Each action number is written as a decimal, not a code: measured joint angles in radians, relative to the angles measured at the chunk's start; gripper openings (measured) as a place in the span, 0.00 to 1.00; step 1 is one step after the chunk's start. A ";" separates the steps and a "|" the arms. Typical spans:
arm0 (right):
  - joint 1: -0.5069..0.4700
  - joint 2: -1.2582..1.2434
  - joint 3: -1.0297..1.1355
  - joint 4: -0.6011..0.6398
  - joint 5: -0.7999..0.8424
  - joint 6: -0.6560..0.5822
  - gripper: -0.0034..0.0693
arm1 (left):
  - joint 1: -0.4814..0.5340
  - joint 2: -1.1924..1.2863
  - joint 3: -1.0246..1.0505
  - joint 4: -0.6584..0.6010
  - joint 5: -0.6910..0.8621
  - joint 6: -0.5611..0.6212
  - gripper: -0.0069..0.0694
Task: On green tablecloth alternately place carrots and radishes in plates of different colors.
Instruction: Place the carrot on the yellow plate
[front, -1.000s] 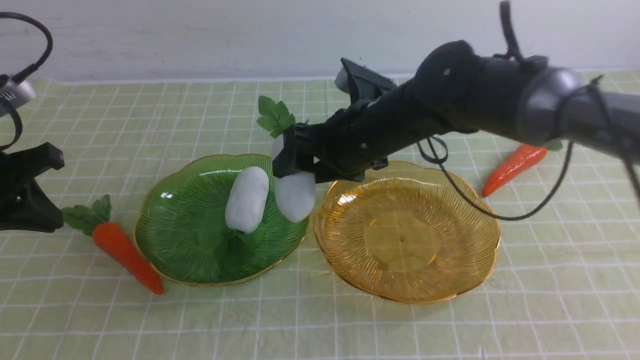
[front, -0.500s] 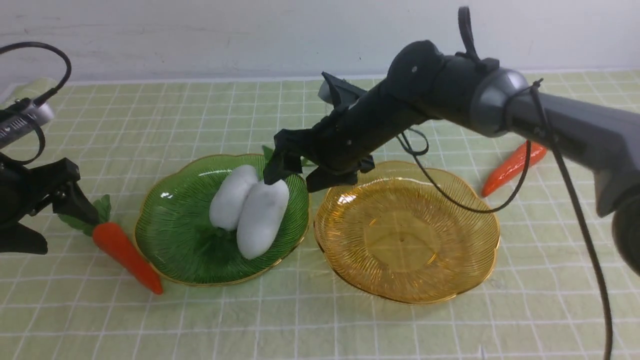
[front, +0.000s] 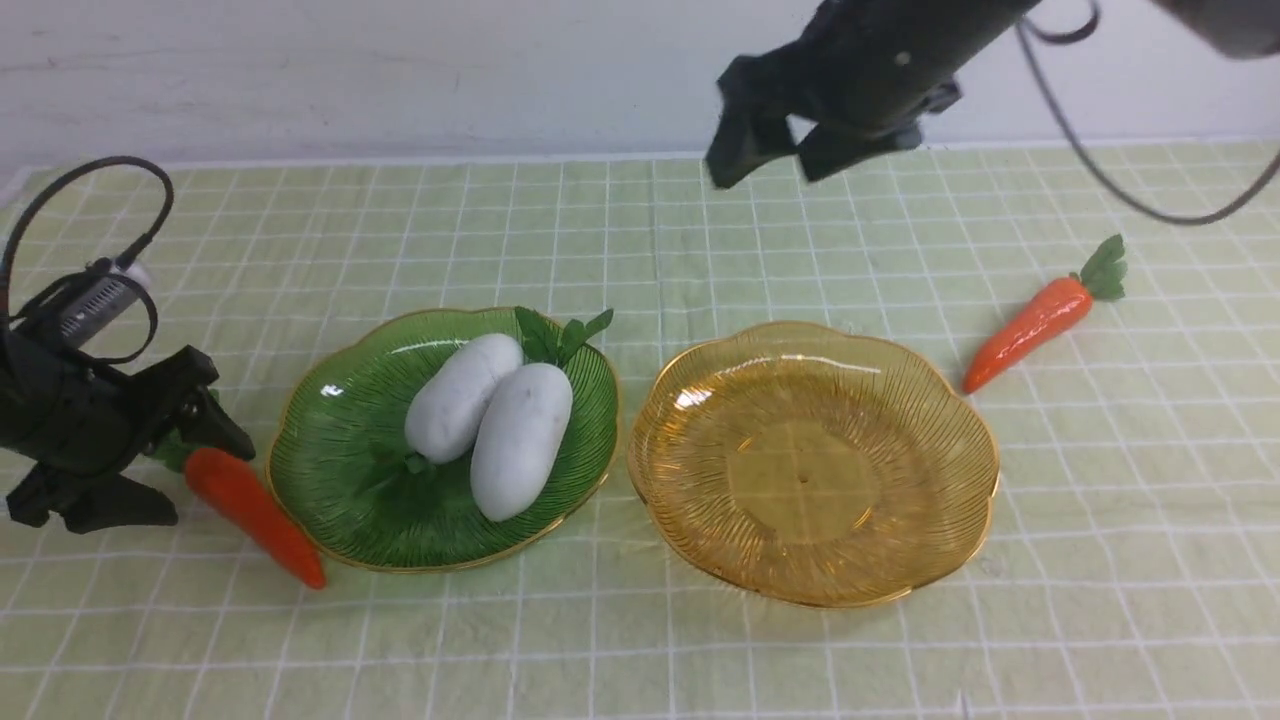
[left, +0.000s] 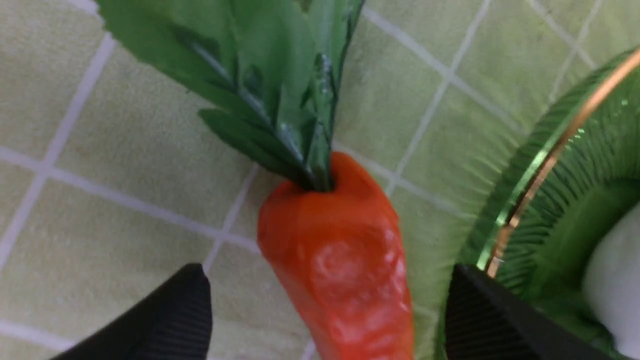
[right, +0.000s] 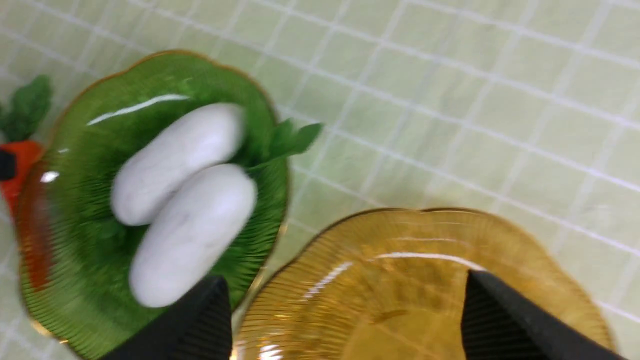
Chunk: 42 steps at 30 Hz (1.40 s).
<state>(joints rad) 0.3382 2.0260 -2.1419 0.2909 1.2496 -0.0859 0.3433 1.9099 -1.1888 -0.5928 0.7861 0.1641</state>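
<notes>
Green tablecloth (front: 640, 240) below, right claw (front: 770, 165) has lifted off the radishes (front: 520, 440).

Plain off-white wall (front: 400, 70) across the back; soft, even lighting.

You get bright, even light from above: white glare streaks lie on the green plate (front: 340, 400) and the amber plate (front: 920, 420), both well below the right gripper (front: 772, 165), which shows soft with motion. Its wrist view is blurred throughout (the radishes (right: 192, 235) lose their edges); shadows are faint.
</notes>
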 joint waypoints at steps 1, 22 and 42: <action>-0.007 -0.007 0.000 -0.023 0.002 0.003 0.82 | 0.000 0.006 0.000 0.002 -0.005 0.002 0.80; -0.377 0.011 -0.001 -0.235 0.013 0.195 0.82 | -0.325 -0.199 -0.341 0.033 0.171 0.060 0.54; -0.409 0.404 -0.001 -0.034 -0.051 0.286 0.82 | -0.840 0.130 -0.388 0.016 -0.207 0.122 0.55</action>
<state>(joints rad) -0.0705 2.4297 -2.1434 0.2566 1.1987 0.2002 -0.4971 2.0401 -1.5771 -0.5764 0.5791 0.2857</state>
